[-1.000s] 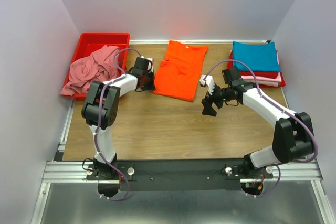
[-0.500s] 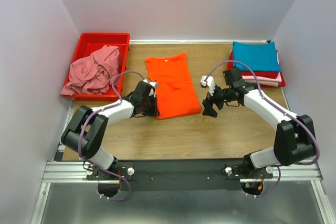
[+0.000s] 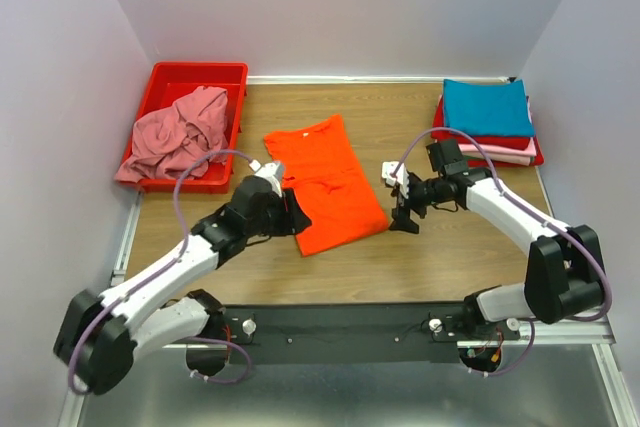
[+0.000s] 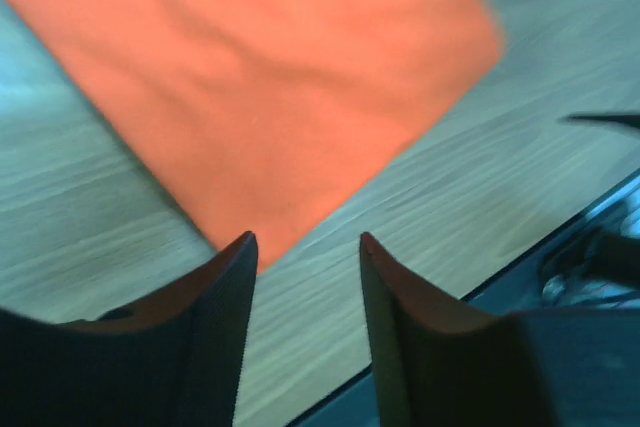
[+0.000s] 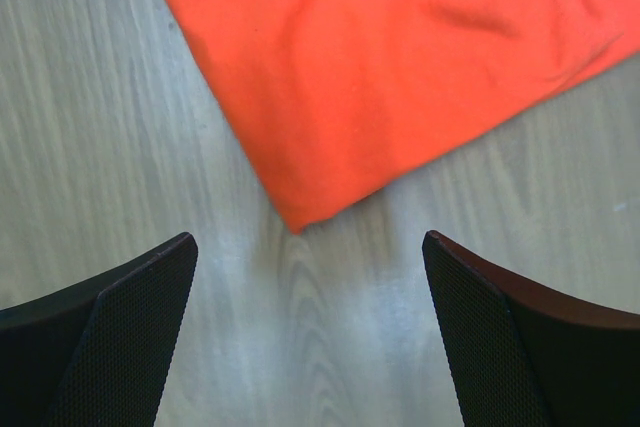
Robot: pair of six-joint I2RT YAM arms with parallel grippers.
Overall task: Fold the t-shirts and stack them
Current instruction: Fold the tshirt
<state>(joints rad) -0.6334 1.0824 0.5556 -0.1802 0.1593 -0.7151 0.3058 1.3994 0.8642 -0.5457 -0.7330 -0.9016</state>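
Note:
A bright orange t-shirt lies flat and folded narrow, slanted across the middle of the table. My left gripper is at its near left corner, open, with nothing between the fingers. In the left wrist view that corner of the orange t-shirt ends just beyond the left gripper. My right gripper stands wide open just off the shirt's near right corner. The right wrist view has the orange t-shirt pointing into the right gripper gap. A dusty pink t-shirt lies crumpled in the bin.
The red plastic bin stands at the back left. At the back right is a stack of folded shirts with a teal one on top, pale pink and red below. The metal rail runs along the near edge.
The left arm dragged the orange t-shirt from the back toward the near side, turning it, and its jaws have come open off the cloth. The right gripper has barely shifted.

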